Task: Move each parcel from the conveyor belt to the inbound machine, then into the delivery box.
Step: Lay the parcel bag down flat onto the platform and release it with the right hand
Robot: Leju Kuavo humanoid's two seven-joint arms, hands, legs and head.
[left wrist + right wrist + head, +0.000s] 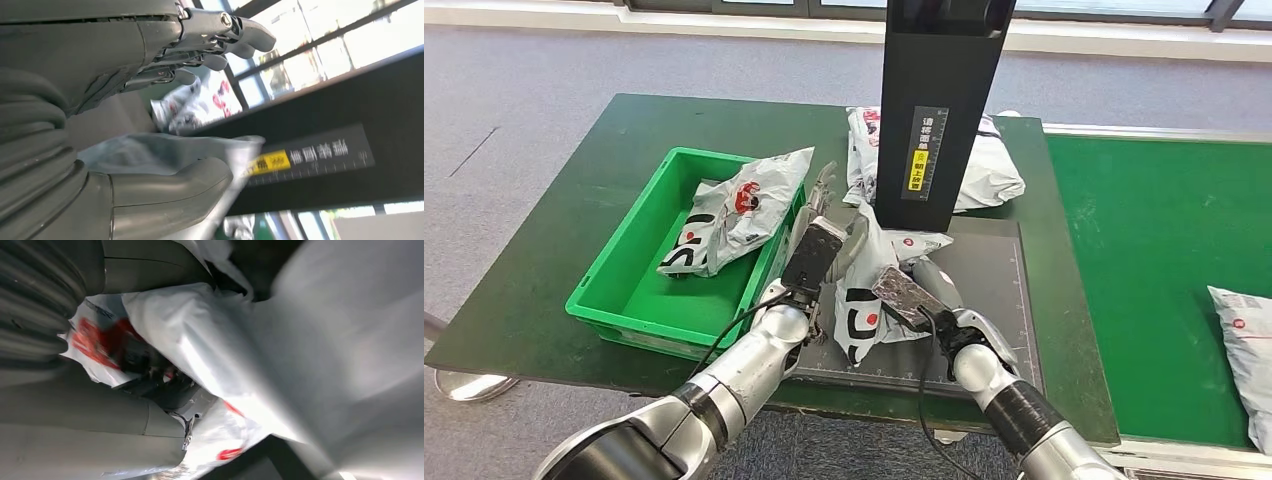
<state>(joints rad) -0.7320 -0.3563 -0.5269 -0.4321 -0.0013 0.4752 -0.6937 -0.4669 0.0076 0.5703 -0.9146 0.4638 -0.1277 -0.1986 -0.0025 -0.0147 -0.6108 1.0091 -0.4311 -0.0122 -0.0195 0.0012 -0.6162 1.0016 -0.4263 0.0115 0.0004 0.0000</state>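
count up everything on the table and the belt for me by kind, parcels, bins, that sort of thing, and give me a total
Parcels: 4 (one in the bin, one held by both hands on the machine's platform, one behind the black post, one on the conveyor belt)
Green bin: 1
Total: 5

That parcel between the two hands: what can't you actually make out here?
- Head view: both hands, left and right, cover much of the parcel; the hold isn't clear.
- Right wrist view: the parcel is blurred, so its red print is unreadable.
- Head view: the black post hides part of the parcel behind it.
- Head view: the parcel on the belt is cut off by the edge.
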